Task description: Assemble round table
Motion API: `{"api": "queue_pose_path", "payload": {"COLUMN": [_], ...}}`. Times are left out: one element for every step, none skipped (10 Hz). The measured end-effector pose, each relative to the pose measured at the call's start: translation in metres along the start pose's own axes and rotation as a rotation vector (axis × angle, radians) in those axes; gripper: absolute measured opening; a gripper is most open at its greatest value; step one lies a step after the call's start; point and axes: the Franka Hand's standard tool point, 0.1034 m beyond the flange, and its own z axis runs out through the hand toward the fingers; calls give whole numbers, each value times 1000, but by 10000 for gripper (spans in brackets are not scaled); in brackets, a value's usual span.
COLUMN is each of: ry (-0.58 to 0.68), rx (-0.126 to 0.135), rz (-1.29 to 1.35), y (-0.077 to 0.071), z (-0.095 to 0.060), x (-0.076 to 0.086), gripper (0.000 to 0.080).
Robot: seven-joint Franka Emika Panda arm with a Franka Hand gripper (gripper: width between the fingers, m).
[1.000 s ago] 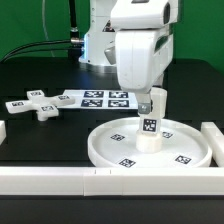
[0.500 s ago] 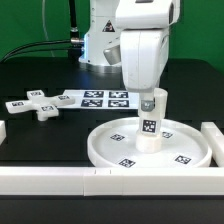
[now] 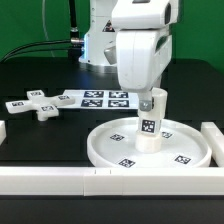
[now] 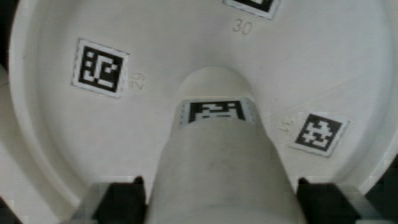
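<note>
Grips the short, smooth white plastic cylinder leg near its top with the two-finger gripper, black pads tight on both sides. Leg upright at the middle of the big round white rimmed disc. Open room all round inside the disc's rim. Off the disc, toward the exterior view's left: flat white cross-shaped four-arm piece, well apart.

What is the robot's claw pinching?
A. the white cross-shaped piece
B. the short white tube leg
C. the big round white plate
B: the gripper is shut on the short white plastic cylinder leg, which stands upright on the large rimmed white round disc; the white cross-shaped four-arm piece lies apart on the black table.
</note>
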Motion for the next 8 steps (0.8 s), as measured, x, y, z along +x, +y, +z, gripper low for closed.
{"api": "queue_pose_path", "payload": {"ry": [7,15,17,16,16,17,17,17], "rx": [1,-2,4,4,4,5,5,5], "rz": [124,211,357,451,454,541,596,624], "y": [0,0,-1,-1,-1,0,0,0], "z": [0,0,0,0,0,0,0,0], "x": [0,0,0,0,0,0,0,0], "gripper": [407,409,409,409,409,409,409,409]}}
